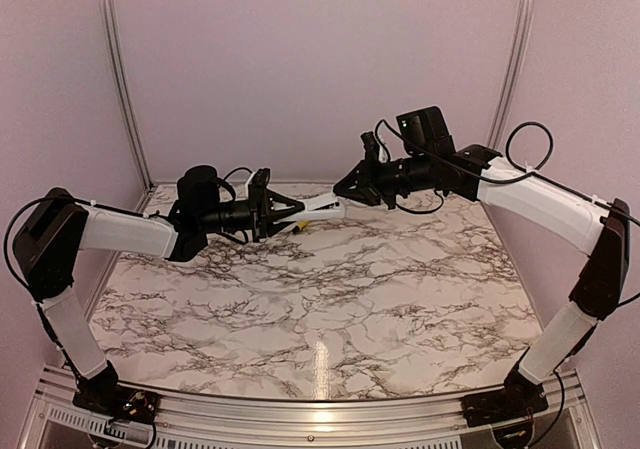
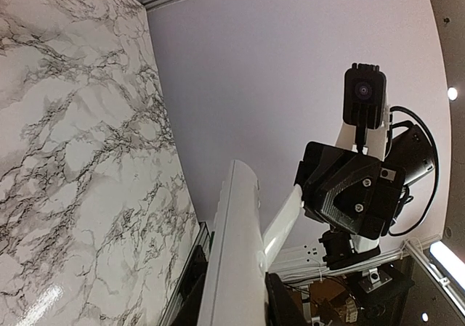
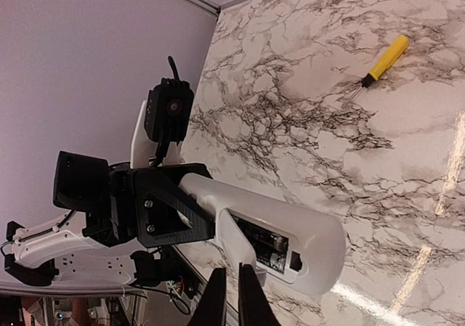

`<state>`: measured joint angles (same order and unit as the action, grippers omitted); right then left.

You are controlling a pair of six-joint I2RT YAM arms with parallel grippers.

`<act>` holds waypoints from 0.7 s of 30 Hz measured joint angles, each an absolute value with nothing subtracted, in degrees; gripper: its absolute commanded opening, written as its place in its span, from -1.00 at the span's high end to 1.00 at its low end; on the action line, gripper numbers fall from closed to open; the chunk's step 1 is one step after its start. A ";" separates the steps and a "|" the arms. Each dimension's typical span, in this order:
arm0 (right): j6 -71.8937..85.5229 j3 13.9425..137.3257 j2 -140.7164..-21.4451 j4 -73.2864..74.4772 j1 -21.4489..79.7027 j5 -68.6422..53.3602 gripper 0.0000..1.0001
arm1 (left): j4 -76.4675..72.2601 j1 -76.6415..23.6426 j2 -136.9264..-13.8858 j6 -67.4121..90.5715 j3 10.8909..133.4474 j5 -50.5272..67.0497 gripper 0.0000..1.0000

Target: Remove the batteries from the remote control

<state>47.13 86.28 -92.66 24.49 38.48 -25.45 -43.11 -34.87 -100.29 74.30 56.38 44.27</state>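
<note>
Remote control [image 3: 312, 233] | gripped by left tool [image 1: 296, 209] | right tool [image 1: 345, 192] at its compartment

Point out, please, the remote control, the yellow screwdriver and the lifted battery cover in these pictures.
remote control [image 3: 320, 242]: right wrist view, on the white casing's rounded end.
screwdriver [image 3: 387, 56]: right wrist view, on the yellow handle.
battery cover [image 3: 231, 233]: right wrist view, on the white strip's middle.

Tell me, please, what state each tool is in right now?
Left tool: shut on the remote control.
Right tool: shut, apparently pinching the lifted battery cover.
</note>
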 measured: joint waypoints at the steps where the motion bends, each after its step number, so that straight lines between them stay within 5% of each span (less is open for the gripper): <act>1: 47.07 86.28 -92.66 24.49 38.46 -25.52 0.94 | -43.00 -34.87 -100.29 74.30 56.38 44.21 1.00; 21: 46.92 86.30 -93.12 24.77 38.44 -26.65 1.00 | -42.19 -34.87 -100.29 73.41 56.10 42.92 1.00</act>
